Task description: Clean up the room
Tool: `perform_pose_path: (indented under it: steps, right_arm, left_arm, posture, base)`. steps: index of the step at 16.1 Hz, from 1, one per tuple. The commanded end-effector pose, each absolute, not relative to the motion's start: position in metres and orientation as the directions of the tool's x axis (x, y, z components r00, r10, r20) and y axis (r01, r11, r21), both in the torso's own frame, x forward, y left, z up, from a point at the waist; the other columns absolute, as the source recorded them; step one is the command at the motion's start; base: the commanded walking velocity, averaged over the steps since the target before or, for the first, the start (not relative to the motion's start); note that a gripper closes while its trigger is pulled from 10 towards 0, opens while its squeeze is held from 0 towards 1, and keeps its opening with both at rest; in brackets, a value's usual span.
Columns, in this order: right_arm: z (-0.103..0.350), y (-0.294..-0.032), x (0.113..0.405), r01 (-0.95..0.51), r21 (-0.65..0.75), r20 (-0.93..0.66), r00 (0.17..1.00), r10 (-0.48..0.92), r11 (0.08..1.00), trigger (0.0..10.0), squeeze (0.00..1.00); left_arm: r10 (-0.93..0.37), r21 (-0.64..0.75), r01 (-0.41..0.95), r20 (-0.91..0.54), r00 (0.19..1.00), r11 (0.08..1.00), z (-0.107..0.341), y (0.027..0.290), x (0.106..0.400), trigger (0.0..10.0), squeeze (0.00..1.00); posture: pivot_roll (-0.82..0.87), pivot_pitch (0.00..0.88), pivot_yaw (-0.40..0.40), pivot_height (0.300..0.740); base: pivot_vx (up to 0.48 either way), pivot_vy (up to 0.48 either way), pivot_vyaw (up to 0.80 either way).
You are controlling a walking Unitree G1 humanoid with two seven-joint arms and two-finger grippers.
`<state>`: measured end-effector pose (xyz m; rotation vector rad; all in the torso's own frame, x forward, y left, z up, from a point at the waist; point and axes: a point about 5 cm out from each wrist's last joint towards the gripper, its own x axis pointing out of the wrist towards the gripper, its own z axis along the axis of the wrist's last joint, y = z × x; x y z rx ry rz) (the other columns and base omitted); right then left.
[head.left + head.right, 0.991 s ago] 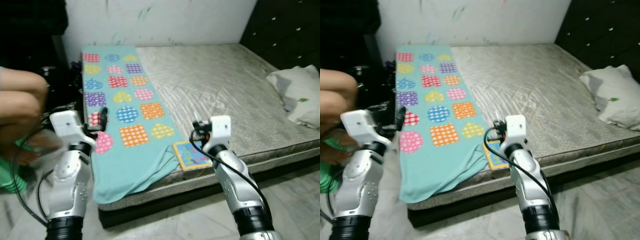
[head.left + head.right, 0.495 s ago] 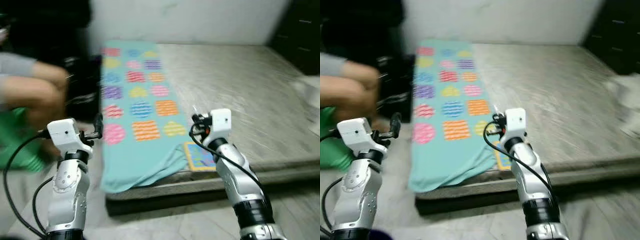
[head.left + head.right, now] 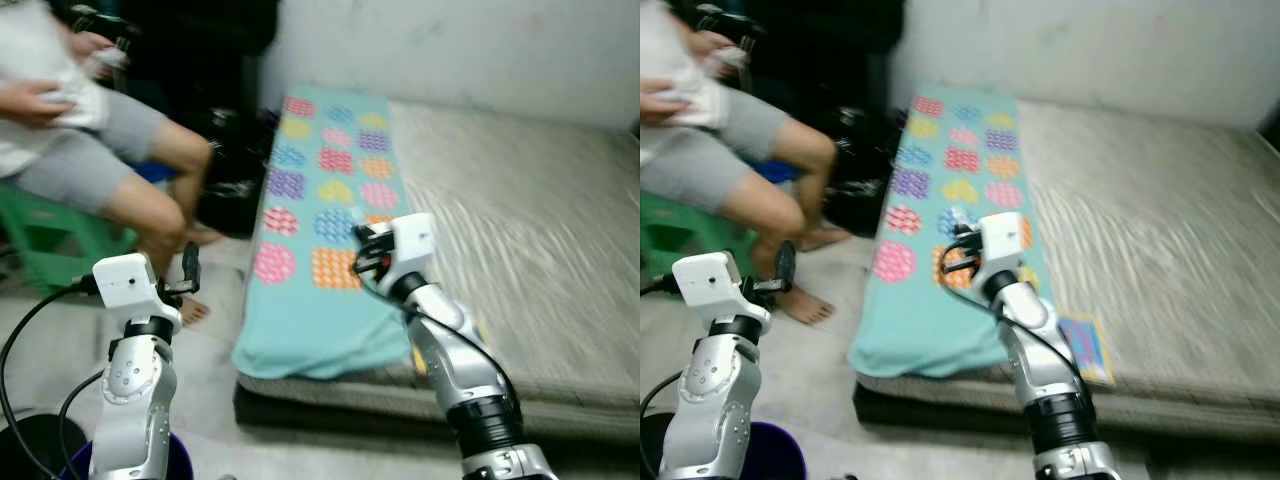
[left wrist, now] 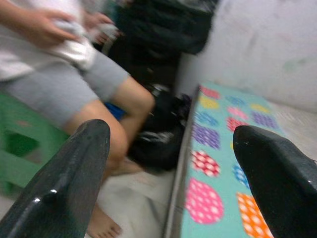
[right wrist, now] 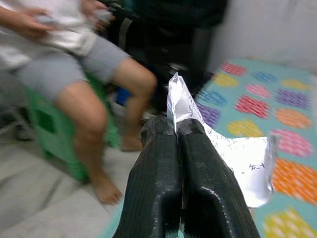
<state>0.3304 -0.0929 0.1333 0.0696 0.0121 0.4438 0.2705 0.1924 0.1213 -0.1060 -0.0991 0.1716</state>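
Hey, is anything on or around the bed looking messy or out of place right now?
Yes. The teal blanket hangs crooked over the mattress edge, and a colourful book lies at that edge. The right gripper is shut on a crumpled paper.

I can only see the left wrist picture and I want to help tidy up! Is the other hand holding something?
Observer: Yes. The right hand is shut on a crumpled sheet of paper with writing on it.
Operator: Where is that hand?
Observer: Raised over the teal blanket with coloured shapes, near the mattress's front edge.
Operator: Anything else on the bed?
Observer: A colourful picture book lies near the front edge, right of the blanket.
Operator: Is there a bin?
Observer: A dark round container sits by the left arm, on the floor.
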Motion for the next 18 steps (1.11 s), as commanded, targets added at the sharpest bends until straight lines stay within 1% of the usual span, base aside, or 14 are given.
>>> perform_pose_path:
  steps: [1, 3, 4, 5, 7, 10, 13, 18]
  right_arm:
    - [0.134, -0.100, 0.330, -0.419, 0.067, 0.003, 0.908, 0.420, 0.905, 10.0, 0.00]
    - [0.126, -0.101, 0.327, -0.416, 0.067, -0.023, 0.908, 0.418, 0.907, 10.0, 0.00]
    - [0.122, -0.099, 0.326, -0.416, 0.073, -0.037, 0.907, 0.420, 0.906, 10.0, 0.00]
    - [0.121, -0.097, 0.324, -0.417, 0.093, -0.036, 0.906, 0.422, 0.904, 10.0, 0.00]
    - [0.118, -0.092, 0.323, -0.428, 0.100, -0.038, 0.900, 0.434, 0.898, 10.0, 0.00]
    - [0.116, -0.085, 0.325, -0.430, 0.114, -0.034, 0.899, 0.436, 0.896, 10.0, 0.00]
    - [0.118, -0.087, 0.325, -0.429, 0.110, -0.025, 0.900, 0.434, 0.896, 10.0, 0.00]
    - [0.117, -0.086, 0.324, -0.440, 0.101, -0.026, 0.895, 0.444, 0.892, 10.0, 0.00]
  left_arm:
    - [0.186, -0.104, -0.177, 0.082, 0.979, 0.979, 0.118, 0.189, 0.267, 10.0, 0.00]
    - [0.185, -0.093, -0.180, 0.047, 0.982, 0.979, 0.109, 0.192, 0.255, 10.0, 0.00]
    - [0.196, -0.086, -0.193, 0.027, 0.980, 0.977, 0.105, 0.199, 0.250, 10.0, 0.00]
    - [0.200, -0.083, -0.197, 0.026, 0.980, 0.977, 0.104, 0.201, 0.249, 10.0, 0.00]
    - [0.205, -0.082, -0.203, 0.027, 0.978, 0.976, 0.105, 0.201, 0.252, 10.0, 0.00]
    - [0.157, -0.094, -0.154, 0.031, 0.987, 0.984, 0.106, 0.188, 0.259, 10.0, 0.00]
    - [0.124, -0.102, -0.120, 0.036, 0.992, 0.988, 0.107, 0.182, 0.262, 10.0, 0.00]
    - [0.114, -0.099, -0.110, 0.036, 0.993, 0.989, 0.107, 0.181, 0.263, 10.0, 0.00]
  posture:
    - [-0.01, 0.000, -0.117, 0.740]
    - [0.01, 0.010, -0.121, 0.740]
    - [0.01, 0.016, -0.122, 0.740]
    - [0.02, 0.017, -0.122, 0.740]
    - [0.02, 0.017, -0.116, 0.740]
    - [0.01, 0.018, -0.103, 0.740]
    - [0.00, 0.016, -0.098, 0.740]
    - [0.00, 0.022, -0.098, 0.740]
  base:
    - [0.000, 0.000, 0.80]
    - [0.000, 0.000, 0.80]
    - [0.000, 0.000, 0.80]
    - [0.000, 0.000, 0.80]
    - [0.000, 0.000, 0.80]
    - [0.000, 0.000, 0.80]
    - [0.000, 0.000, 0.80]
    - [0.000, 0.000, 0.80]
